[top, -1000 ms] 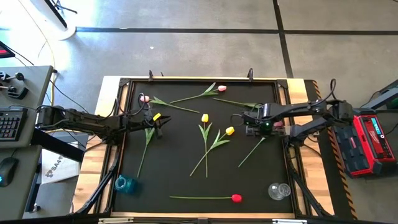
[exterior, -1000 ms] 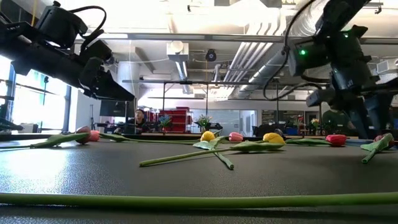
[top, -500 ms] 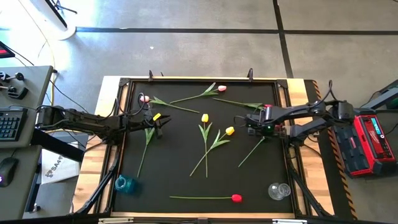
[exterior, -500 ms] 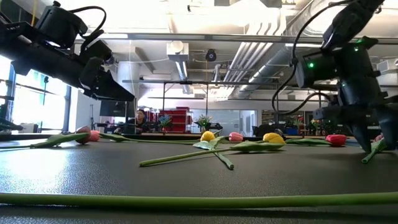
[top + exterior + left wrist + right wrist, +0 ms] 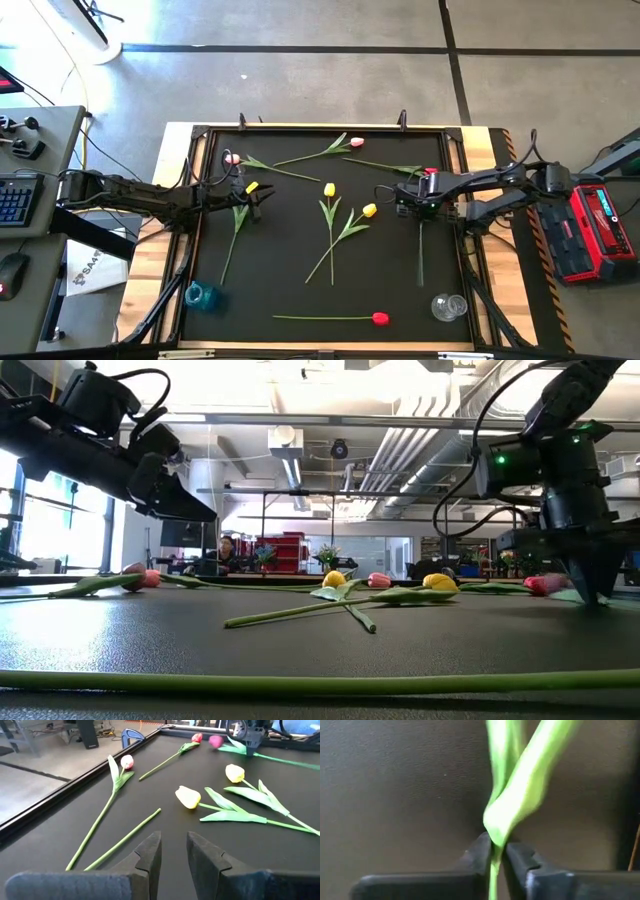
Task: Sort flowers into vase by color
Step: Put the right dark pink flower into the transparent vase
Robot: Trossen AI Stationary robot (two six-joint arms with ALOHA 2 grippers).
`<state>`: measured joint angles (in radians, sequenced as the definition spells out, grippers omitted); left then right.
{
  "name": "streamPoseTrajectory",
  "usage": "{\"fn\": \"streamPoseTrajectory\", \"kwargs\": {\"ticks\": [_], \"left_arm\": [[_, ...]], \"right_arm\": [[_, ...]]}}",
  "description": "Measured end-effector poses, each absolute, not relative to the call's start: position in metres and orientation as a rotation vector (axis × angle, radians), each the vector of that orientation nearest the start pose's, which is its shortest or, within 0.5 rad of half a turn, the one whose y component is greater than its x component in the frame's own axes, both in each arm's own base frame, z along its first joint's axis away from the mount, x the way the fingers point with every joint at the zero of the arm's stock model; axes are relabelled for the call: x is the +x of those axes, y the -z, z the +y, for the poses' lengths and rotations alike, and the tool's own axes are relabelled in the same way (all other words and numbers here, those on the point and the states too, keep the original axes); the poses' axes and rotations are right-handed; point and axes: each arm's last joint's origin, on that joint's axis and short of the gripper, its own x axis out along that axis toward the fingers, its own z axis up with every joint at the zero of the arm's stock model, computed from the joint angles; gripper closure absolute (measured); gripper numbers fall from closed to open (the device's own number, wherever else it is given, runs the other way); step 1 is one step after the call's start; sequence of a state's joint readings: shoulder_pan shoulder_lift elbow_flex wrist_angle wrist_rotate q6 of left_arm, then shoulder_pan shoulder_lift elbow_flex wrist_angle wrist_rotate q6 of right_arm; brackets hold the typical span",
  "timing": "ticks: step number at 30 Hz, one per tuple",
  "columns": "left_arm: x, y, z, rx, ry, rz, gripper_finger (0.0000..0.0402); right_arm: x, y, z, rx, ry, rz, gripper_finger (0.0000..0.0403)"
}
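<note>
Green stem fills the right wrist view, clamped between the right pincer (image 5: 420, 207) fingers (image 5: 482, 852); the red tulip (image 5: 421, 230) bud is partly hidden by the arm. Its stem runs toward the clear glass vase (image 5: 449, 307), which looks empty, as does the blue vase (image 5: 200, 295). Left pincer (image 5: 258, 198) hovers beside a small yellow tulip (image 5: 251, 187), fingers slightly apart. Other flowers lie across the black surface (image 5: 300, 270).
</note>
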<state>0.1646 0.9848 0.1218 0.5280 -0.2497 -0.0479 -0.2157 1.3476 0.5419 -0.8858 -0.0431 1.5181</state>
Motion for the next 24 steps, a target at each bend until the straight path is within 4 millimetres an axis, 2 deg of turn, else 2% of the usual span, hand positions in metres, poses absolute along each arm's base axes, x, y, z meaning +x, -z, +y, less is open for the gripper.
{"fn": "streamPoseTrajectory", "kwargs": {"ticks": [6, 9, 18, 24], "left_arm": [[0.168, -0.148, 0.035, -0.033, -0.418, 0.32, 0.0321], [0.168, -0.148, 0.035, -0.033, -0.418, 0.321, 0.0321], [0.168, -0.148, 0.035, -0.026, -0.416, 0.323, 0.0321], [0.168, -0.148, 0.035, -0.016, -0.414, 0.326, 0.0321]], "right_arm": [[0.16, -0.131, -0.032, 1.297, 1.382, 1.263, 0.0388], [0.165, -0.14, -0.029, 1.258, 1.363, 1.249, 0.0396], [0.188, -0.197, -0.015, 1.053, 1.247, 0.928, 0.0401], [0.189, -0.231, 0.01, 0.799, 1.088, 0.792, 0.0402]]}}
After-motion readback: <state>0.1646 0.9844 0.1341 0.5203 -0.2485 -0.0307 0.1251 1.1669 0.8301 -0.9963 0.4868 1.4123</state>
